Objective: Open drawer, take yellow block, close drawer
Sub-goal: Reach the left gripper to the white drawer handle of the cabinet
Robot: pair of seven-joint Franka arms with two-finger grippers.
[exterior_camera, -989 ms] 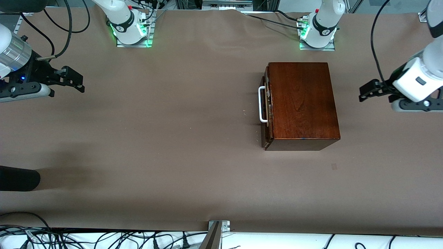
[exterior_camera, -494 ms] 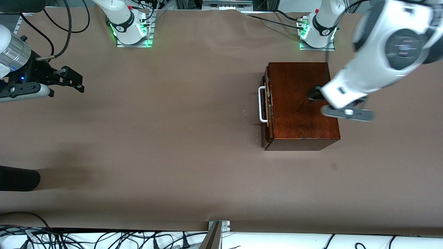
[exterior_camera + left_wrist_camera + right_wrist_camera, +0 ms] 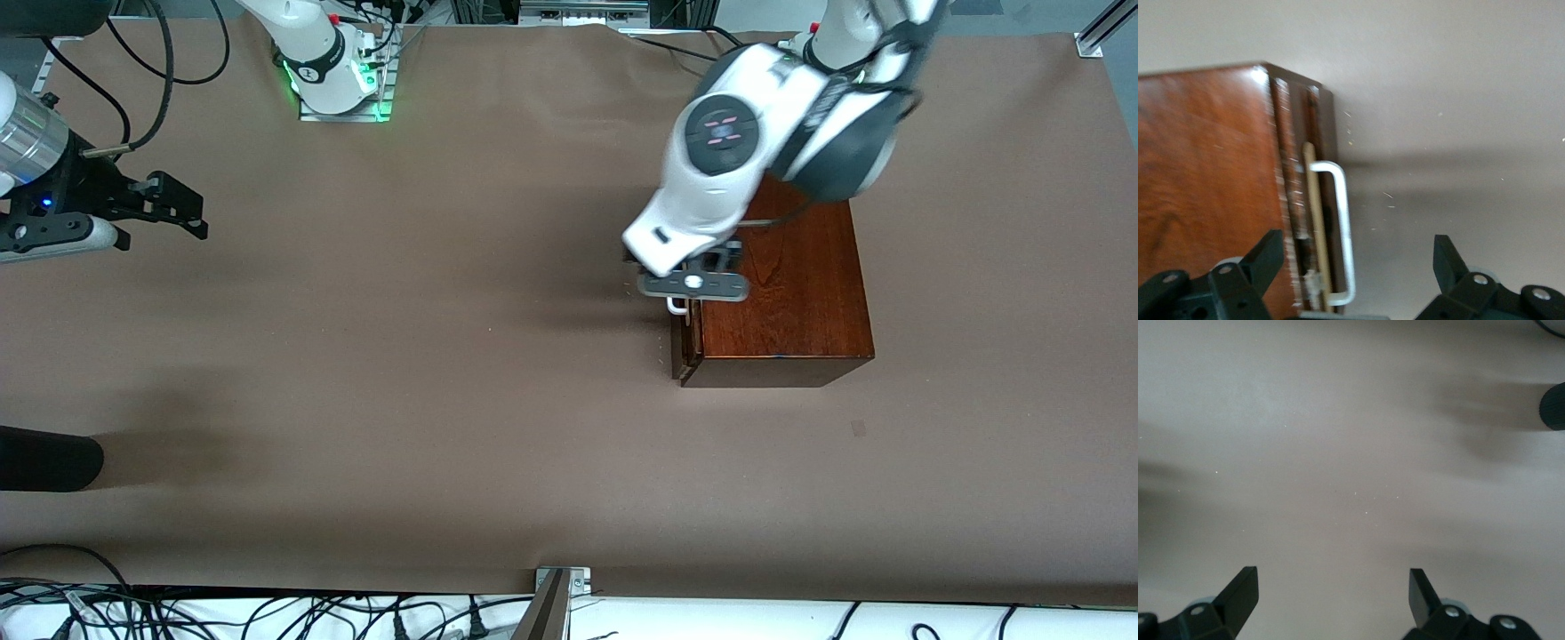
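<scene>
**A:** Where is the drawer?

**B:** The glossy dark brown wooden box (image 3: pixel 782 293) sits on the brown paper-covered table (image 3: pixel 444 356), toward the left arm's end. Its drawer (image 3: pixel 1317 200), with a dark reddish-brown front and a white U-shaped bar handle (image 3: pixel 1341 233), is pushed in, the front sitting almost flush against the box, on the box's side that faces the right arm's end of the table.

**A:** And the left gripper?

**B:** The left gripper (image 3: pixel 1355 267) hangs over the handle edge of the box. Its two black fingers (image 3: pixel 1265 250) are spread wide; in the left wrist view one sits over the box top and the other over the bare table, with the handle between them. They do not touch the handle.

**A:** The right one?

**B:** The right gripper (image 3: pixel 173 209) waits above the table at the right arm's end, well apart from the box. Its fingers (image 3: pixel 1241 590) are spread too, with nothing between them but table surface.

**A:** Any sign of the small yellow cube?

**B:** None that I can see; with the drawer shut, I cannot tell where it is.

**A:** Anything else on the table?

**B:** A dark rounded object (image 3: pixel 44 458) pokes in at the table edge at the right arm's end, nearer the front camera.
</scene>
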